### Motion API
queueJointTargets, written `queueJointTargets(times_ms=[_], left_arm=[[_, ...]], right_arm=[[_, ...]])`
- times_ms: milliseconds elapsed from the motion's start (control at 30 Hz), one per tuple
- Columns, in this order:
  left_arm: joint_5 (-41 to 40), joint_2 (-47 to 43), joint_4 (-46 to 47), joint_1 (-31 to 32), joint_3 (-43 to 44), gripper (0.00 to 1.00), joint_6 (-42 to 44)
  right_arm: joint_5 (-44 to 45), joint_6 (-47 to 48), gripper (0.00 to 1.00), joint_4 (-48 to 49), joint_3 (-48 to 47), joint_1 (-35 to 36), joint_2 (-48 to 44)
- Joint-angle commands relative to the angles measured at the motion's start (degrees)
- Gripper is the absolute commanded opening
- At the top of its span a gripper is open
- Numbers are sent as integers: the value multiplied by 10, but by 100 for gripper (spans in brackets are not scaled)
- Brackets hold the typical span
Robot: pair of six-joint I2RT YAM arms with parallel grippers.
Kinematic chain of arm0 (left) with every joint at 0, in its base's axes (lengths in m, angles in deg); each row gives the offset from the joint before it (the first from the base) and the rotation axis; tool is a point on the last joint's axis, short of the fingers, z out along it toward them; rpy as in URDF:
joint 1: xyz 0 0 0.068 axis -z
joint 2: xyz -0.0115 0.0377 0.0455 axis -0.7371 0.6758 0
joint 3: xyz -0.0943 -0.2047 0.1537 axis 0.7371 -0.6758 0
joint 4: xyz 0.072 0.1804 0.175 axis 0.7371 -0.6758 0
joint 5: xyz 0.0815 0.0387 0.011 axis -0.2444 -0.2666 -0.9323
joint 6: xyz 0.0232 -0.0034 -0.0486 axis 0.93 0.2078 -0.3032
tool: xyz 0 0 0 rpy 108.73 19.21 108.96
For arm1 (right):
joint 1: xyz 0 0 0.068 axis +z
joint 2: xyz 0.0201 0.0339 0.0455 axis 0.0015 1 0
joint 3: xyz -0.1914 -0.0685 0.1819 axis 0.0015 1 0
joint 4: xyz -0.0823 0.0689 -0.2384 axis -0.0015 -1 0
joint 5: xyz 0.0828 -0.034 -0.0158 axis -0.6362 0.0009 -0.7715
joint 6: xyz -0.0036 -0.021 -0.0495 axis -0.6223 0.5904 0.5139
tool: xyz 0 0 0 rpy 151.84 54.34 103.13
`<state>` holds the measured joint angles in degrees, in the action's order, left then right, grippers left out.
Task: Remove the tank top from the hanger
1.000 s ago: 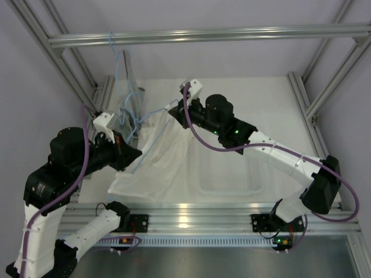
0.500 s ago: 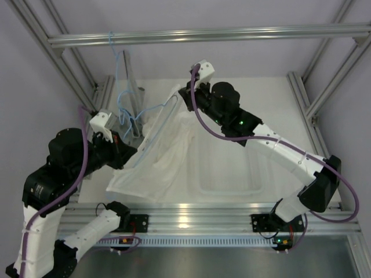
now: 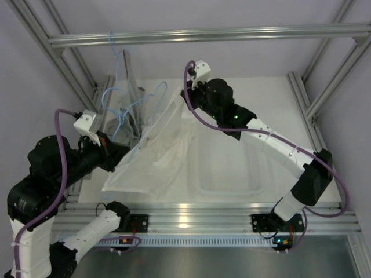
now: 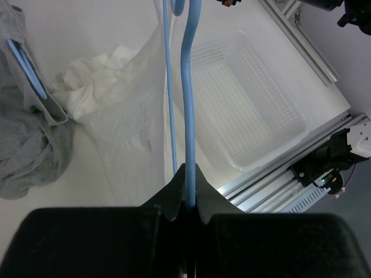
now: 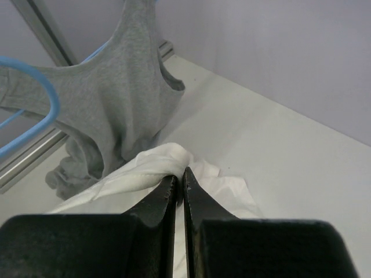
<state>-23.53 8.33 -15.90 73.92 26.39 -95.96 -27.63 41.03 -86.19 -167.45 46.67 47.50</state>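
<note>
The white tank top hangs stretched from my right gripper down to the table near my left arm. The right gripper is shut on a bunched edge of the tank top, as the right wrist view shows. My left gripper is shut on the light-blue hanger. In the left wrist view the hanger wire runs straight up from the jaws, with the tank top beside it to the left.
A second blue hanger hangs from the top rail with a grey garment on it, also seen in the right wrist view. A clear plastic basket sits front right of the tank top. Frame posts stand at the left.
My right gripper has drawn the tank top's edge back. My left arm has drawn left with the hanger, and the hanger now shows clear of the cloth at the top.
</note>
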Motion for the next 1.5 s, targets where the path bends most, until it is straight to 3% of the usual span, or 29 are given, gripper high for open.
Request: queueJointTargets(times_ms=[0,133,500,733,800,833,867,900,967,1100,1133,1233,1467], left_arm=[[-11,-7,13,-1,20,0,0],[-27,-25,67,0,-4,0,-1],[32,-127,552,-1,-280,0,-63],[-53,-126,741,-1,-397,0,-55],[-63,-120,777,-1,-417,0,-42],[-76,-112,809,-1,-430,0,-35],[-83,-109,823,-1,-437,0,-34],[-89,-105,834,0,-440,0,-34],[-89,-97,856,-1,-442,0,-25],[-134,-100,882,-1,-452,0,-6],[-135,-98,884,0,-452,0,-2],[-132,-89,886,-1,-442,0,8],[-118,-62,1043,0,-515,0,46]], right_arm=[[-59,-21,0,20,-3,-5,-4],[-136,-61,0,73,48,-5,-37],[-302,-147,0,149,150,20,-74],[-290,-142,0,125,163,33,-59],[-318,-152,0,129,159,39,-39],[-320,-150,12,121,154,44,-30],[-316,-150,31,107,149,45,-17],[-315,-150,42,107,150,46,-15],[-320,-152,39,118,159,47,-19],[-326,-151,42,123,158,47,-23],[-327,-149,32,123,157,47,-23],[-315,-145,28,119,152,47,-17],[-356,-171,35,177,172,51,-19]])
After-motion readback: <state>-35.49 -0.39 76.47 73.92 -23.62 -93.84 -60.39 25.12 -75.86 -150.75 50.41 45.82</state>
